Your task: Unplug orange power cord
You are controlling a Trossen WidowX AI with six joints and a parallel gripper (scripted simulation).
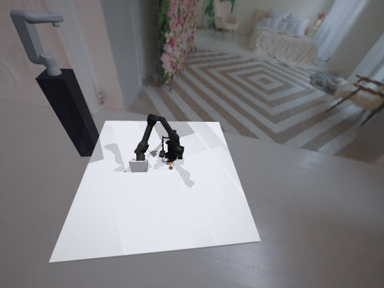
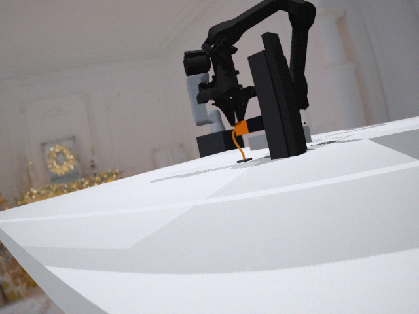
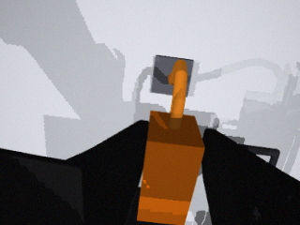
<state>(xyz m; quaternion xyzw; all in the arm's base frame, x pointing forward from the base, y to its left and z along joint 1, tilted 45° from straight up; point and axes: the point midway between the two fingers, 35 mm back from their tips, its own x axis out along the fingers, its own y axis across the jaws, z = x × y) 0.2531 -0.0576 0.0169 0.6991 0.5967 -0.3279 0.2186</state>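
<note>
The black power strip [image 2: 282, 101] stands upright on the white table. The orange plug [image 2: 241, 128] [image 3: 171, 169] is level beside it, with a black part between its orange body and the strip; whether the prongs are still in the strip is hidden. The orange cord [image 2: 239, 146] [image 3: 179, 91] hangs from the plug to a small dark square base [image 2: 244, 160] [image 3: 159, 86] on the table. My gripper [image 2: 237, 122] [image 3: 175, 134] points down and is shut on the plug, one finger against each side. The top view shows the plug area very small.
The white table [image 1: 155, 213] carries my arm's pale base box [image 1: 138, 166]. A grey arm [image 1: 29, 37] [image 2: 196, 97] stands on a black pedestal [image 1: 66, 105] [image 2: 211, 145] beyond the table. In the exterior view my arm rises close behind the strip.
</note>
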